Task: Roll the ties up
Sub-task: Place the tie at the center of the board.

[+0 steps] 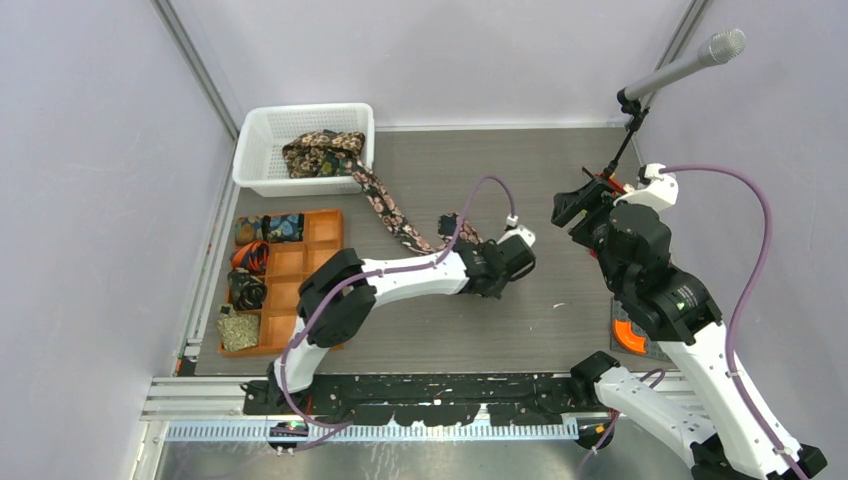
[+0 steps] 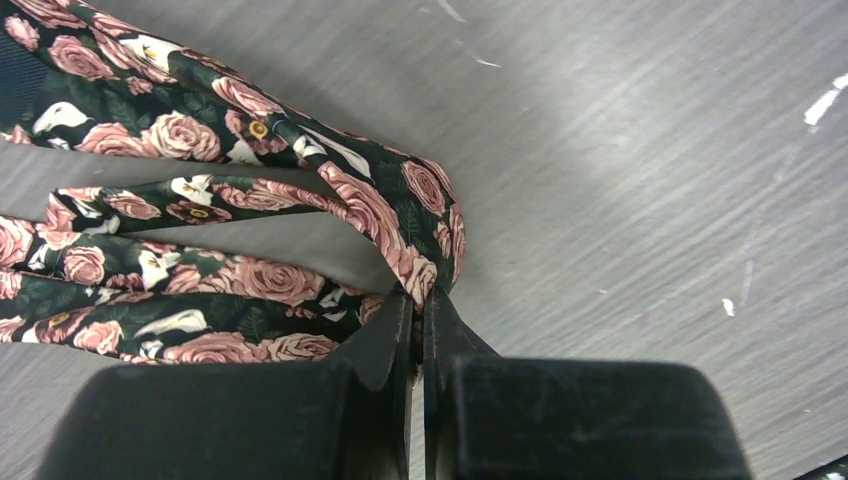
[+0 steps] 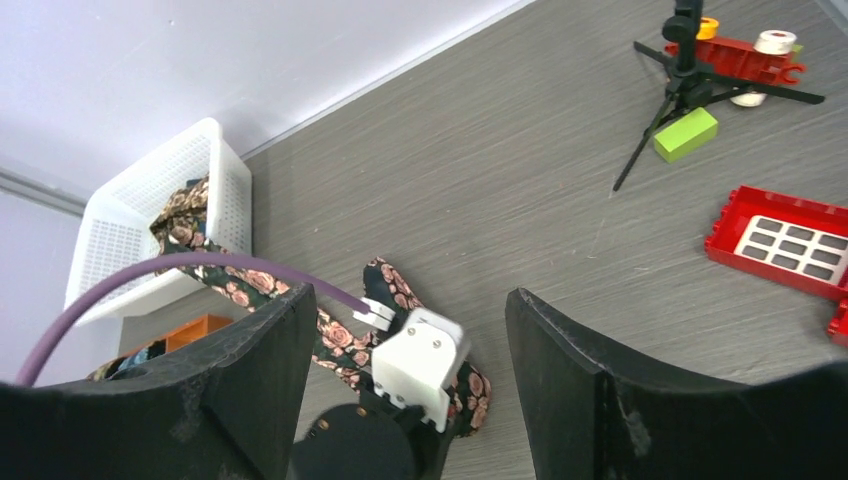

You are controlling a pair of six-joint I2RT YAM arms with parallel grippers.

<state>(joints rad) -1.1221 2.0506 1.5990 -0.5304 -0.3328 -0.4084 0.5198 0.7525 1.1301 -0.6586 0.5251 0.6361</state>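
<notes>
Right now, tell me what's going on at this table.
The left hand is shut on a looped end of the black rose-print tie, low over the grey table. The rest of that tie trails back over the rim of the white basket. The right hand hangs above it, open and empty. Several rolled ties sit in the orange tray at the left, so this one looks like it is next to be rolled.

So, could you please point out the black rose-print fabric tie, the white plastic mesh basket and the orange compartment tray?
Black rose-print fabric tie (image 2: pixel 250 282): left wrist view, on a folded band.
White plastic mesh basket (image 1: pixel 310 107): top external view, far rim.
Orange compartment tray (image 1: pixel 322 262): top external view, bare compartment.
</notes>
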